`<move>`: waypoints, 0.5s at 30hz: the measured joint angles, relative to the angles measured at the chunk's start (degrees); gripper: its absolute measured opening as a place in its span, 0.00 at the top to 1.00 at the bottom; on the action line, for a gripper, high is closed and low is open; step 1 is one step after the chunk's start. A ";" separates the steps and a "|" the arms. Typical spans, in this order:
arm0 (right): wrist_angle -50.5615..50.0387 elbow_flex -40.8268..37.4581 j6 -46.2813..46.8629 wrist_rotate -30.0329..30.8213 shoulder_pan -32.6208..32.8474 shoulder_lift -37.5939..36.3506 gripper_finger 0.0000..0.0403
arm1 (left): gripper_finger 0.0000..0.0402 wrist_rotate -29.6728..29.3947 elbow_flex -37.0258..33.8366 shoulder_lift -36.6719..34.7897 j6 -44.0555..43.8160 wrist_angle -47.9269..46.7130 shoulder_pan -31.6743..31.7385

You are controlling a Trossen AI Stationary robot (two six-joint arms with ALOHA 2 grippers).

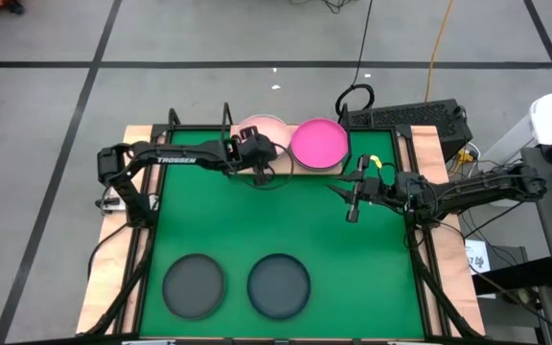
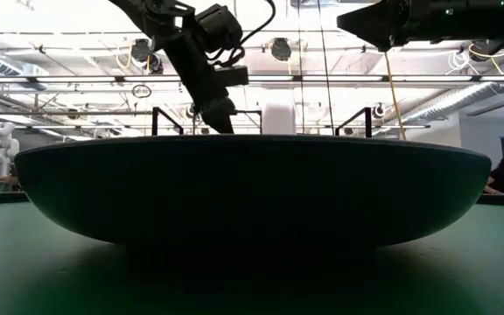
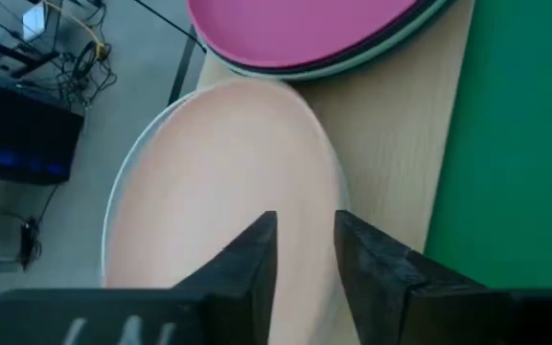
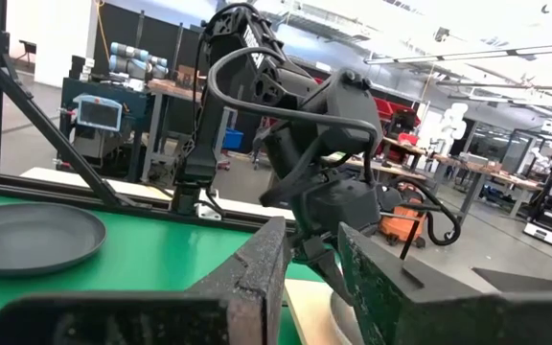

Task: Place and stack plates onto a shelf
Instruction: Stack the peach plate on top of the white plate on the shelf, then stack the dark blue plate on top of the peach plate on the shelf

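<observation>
The light pink plate (image 1: 260, 130) (image 3: 218, 182) lies flat on the left part of the wooden shelf (image 3: 401, 144) at the table's far edge. Beside it, the hot pink plate (image 1: 317, 143) (image 3: 305, 29) tops a stack whose dark and pale green rims (image 3: 391, 48) show beneath it. My left gripper (image 1: 260, 165) (image 3: 307, 230) points down over the light pink plate's near edge, its fingers slightly apart. My right gripper (image 1: 353, 213) (image 4: 311, 235) hovers right of the table's middle, narrowly open and holding nothing. Two dark plates (image 1: 194, 286) (image 1: 278, 285) rest on the green mat near the front edge.
One dark plate (image 2: 252, 192) fills the low view and hides the shelf's board. Black frame posts (image 1: 173, 120) stand at the far corners. Cables and a black box (image 1: 420, 120) lie beyond the far right corner. Green mat (image 1: 257, 220) separates shelf and near plates.
</observation>
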 joint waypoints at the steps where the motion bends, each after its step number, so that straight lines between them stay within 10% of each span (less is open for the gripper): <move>1: 0.00 0.00 0.00 0.00 0.00 0.00 0.80 | 0.71 -0.02 0.00 0.00 -0.28 -0.01 -0.05; 15: -1.22 0.02 1.47 0.00 0.00 0.00 0.80 | 0.67 0.51 -0.06 -15.85 -7.06 0.21 -8.87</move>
